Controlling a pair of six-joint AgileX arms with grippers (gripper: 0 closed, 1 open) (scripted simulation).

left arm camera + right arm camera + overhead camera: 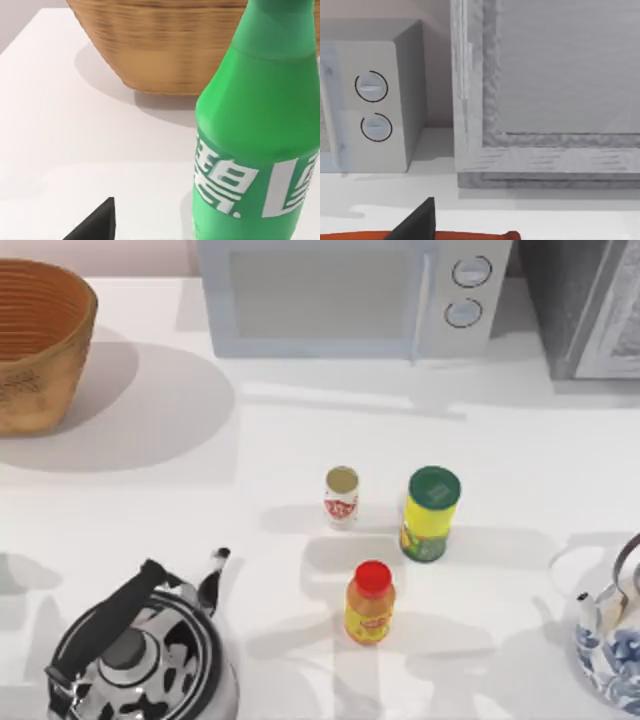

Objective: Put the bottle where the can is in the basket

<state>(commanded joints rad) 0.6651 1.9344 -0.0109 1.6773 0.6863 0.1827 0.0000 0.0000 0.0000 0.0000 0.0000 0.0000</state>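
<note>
A kitchen counter: microwave [350,298], two kettles [140,655], wicker basket [40,345].

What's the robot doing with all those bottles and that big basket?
Nothing has been picked up yet. The can stands in the middle of the table, next to a yellow container with a green lid and a small red-capped bottle. The basket sits at the far left. The left wrist view shows a green bottle standing close by, in front of the basket, not in it.

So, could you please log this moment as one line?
can: on table, upright | basket: table's far left | green bottle: near basket
</note>
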